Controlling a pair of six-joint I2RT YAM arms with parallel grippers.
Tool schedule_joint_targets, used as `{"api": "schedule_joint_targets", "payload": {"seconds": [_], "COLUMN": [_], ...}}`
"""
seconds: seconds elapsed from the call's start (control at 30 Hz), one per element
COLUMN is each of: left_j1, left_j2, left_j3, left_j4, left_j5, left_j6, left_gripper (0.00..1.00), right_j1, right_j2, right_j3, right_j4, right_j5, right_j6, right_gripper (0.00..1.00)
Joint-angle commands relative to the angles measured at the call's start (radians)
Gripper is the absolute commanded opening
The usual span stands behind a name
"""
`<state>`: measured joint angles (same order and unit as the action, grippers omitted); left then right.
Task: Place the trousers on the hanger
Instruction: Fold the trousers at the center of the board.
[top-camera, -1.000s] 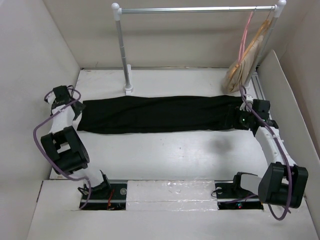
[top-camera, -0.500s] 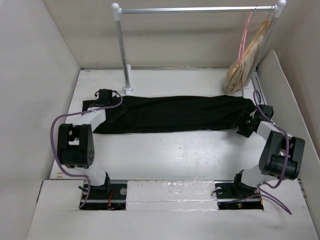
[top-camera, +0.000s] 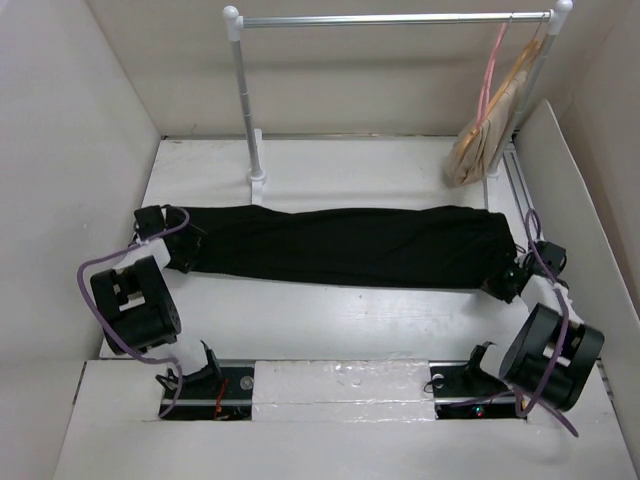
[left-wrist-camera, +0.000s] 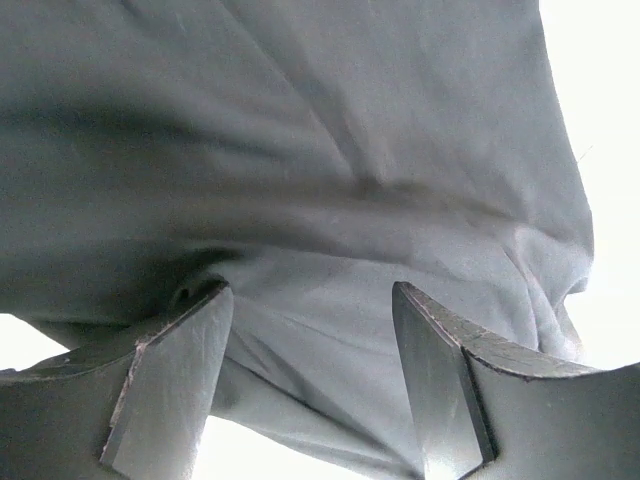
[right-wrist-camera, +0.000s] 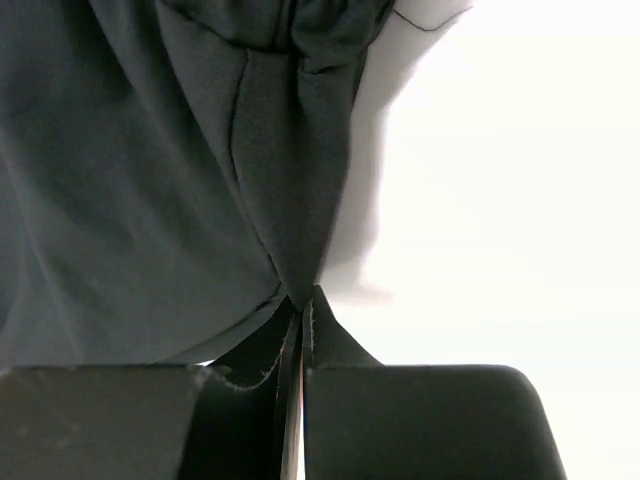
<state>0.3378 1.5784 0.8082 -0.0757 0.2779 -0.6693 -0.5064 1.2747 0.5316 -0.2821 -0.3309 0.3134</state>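
Across the white table (top-camera: 350, 320) the trousers (top-camera: 340, 245) lie flat in one long dark band, spanning from the left arm's end to the right's, well apart from the hanger. At the far edge stands a metal rail (top-camera: 390, 19). The hanger (top-camera: 488, 75), thin and pink, hangs at the rail's right end beside tan hangers (top-camera: 500, 125). The right gripper (right-wrist-camera: 300, 305) has its jaws together, pinching a thin fold at the cloth's end. The left gripper (left-wrist-camera: 310, 310) has its jaws apart, with fabric bunched between them and nothing clamped.

Risks, as judged:
- A lift begun now would raise one end only, dragging and twisting the cloth.
- The right pinch takes little fabric and may slip under load.
- The hanger, crowded against its neighbours, may be hard to single out.
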Motion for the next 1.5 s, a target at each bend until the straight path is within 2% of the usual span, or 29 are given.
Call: {"api": "schedule_joint_targets", "payload": {"seconds": [0.0, 0.13, 0.17, 0.3, 0.4, 0.43, 0.47, 0.5, 0.63, 0.67, 0.73, 0.83, 0.87, 0.97, 1.0, 1.1, 1.13, 1.23, 1.3, 1.37, 1.47], "left_j1": [0.012, 0.024, 0.024, 0.015, 0.015, 0.006, -0.006, -0.022, -0.101, -0.138, -0.180, -0.276, -0.302, -0.451, -0.561, -0.744, -0.843, -0.974, -0.987, -0.987, -0.900], "left_j2": [-0.053, -0.184, -0.239, -0.313, -0.340, -0.347, -0.353, -0.356, -0.379, -0.389, -0.426, -0.461, -0.457, -0.411, -0.397, -0.339, -0.304, -0.236, -0.209, -0.175, -0.147], "left_j3": [-0.089, -0.128, -0.153, -0.138, -0.106, -0.086, -0.072, -0.038, 0.066, 0.080, 0.095, 0.062, 0.053, 0.043, 0.058, 0.089, 0.098, 0.109, 0.088, 0.069, 0.022], "left_j4": [-0.128, -0.226, -0.237, -0.300, -0.360, -0.360, -0.360, -0.358, -0.361, -0.360, -0.316, -0.218, -0.194, -0.167, -0.167, -0.165, -0.165, -0.141, -0.116, -0.099, -0.098], "left_j5": [-0.083, -0.201, -0.232, -0.308, -0.299, -0.284, -0.254, -0.249, -0.266, -0.337, -0.350, -0.300, -0.245, -0.246, -0.264, -0.365, -0.376, -0.384, -0.382, -0.390, -0.399], "left_j6": [0.020, 0.048, 0.045, -0.001, -0.032, -0.035, -0.038, -0.039, -0.050, -0.053, -0.047, -0.041, -0.041, -0.044, -0.036, -0.013, -0.010, -0.009, -0.006, 0.004, 0.014], "left_gripper": [0.64, 0.65, 0.65, 0.65, 0.65, 0.66, 0.66, 0.67, 0.69, 0.69, 0.70, 0.72, 0.72, 0.72, 0.72, 0.73, 0.73, 0.73, 0.73, 0.73, 0.73], "right_j1": [-0.102, -0.176, -0.202, -0.173, -0.126, -0.126, -0.095, -0.080, -0.020, -0.008, -0.007, -0.007, -0.030, -0.110, -0.127, -0.204, -0.219, -0.258, -0.258, -0.258, -0.258], "right_j2": [-0.125, -0.268, -0.317, -0.340, -0.321, -0.310, -0.302, -0.290, -0.238, -0.232, -0.216, -0.189, -0.186, -0.179, -0.192, -0.202, -0.198, -0.172, -0.134, -0.068, 0.004], "right_j3": [-0.030, -0.039, -0.038, -0.006, 0.044, 0.085, 0.111, 0.135, 0.273, 0.318, 0.349, 0.344, 0.325, 0.257, 0.240, 0.188, 0.171, 0.154, 0.131, 0.107, 0.065], "right_j4": [-0.149, -0.299, -0.346, -0.477, -0.486, -0.496, -0.512, -0.514, -0.522, -0.520, -0.517, -0.462, -0.442, -0.413, -0.404, -0.370, -0.344, -0.258, -0.221, -0.165, -0.037], "right_j5": [0.038, -0.002, -0.034, -0.043, -0.051, -0.057, -0.063, -0.068, -0.062, -0.054, -0.019, 0.024, 0.030, 0.035, 0.056, 0.079, 0.079, 0.046, -0.023, -0.020, -0.010], "right_j6": [-0.134, -0.223, -0.259, -0.298, -0.301, -0.301, -0.300, -0.301, -0.286, -0.287, -0.283, -0.263, -0.248, -0.217, -0.208, -0.181, -0.175, -0.157, -0.143, -0.107, -0.053], "right_gripper": [0.00, 0.00, 0.03, 0.07, 0.50, 0.81, 0.89, 0.93, 0.95, 0.95, 0.97, 1.00, 1.00, 1.00, 1.00, 1.00, 1.00, 1.00, 1.00, 1.00, 1.00]}}
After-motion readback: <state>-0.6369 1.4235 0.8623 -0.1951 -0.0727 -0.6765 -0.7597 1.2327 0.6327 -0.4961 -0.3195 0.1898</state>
